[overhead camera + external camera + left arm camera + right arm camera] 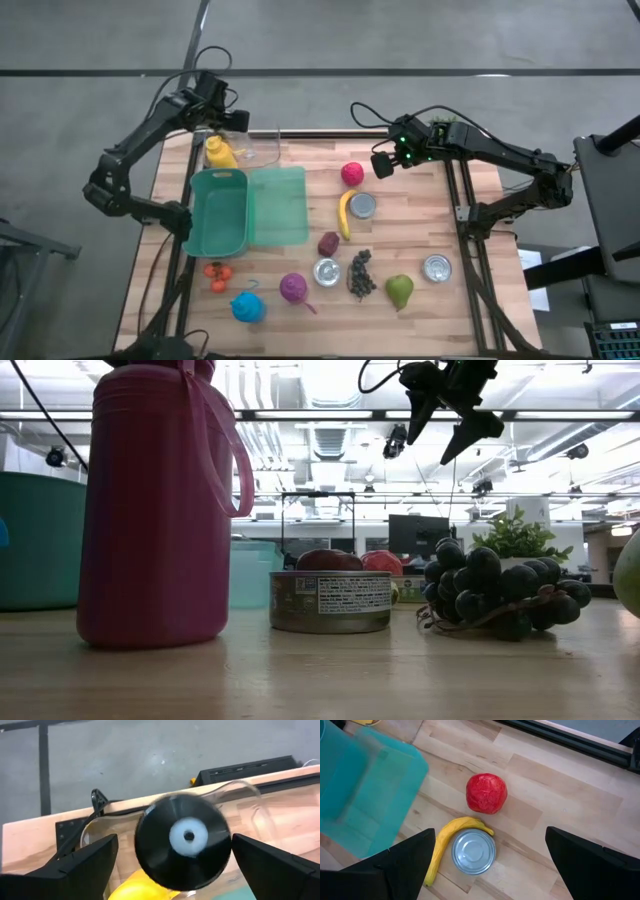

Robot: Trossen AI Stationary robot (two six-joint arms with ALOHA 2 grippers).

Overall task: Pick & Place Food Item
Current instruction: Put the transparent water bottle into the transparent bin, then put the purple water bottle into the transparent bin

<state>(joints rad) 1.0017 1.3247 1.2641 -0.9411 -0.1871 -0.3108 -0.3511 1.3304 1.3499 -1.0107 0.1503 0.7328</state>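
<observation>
Red fruit is lying near the table's far edge, just left of the right gripper, which is hovering wide open, just beyond the banana and can.

I look straight down on the whole wooden table from overhead; my low camera sits at tabletop level behind a pink plastic jug. Each wrist camera peers downward, the right sharing the round red fruit beyond its fingers.
</observation>
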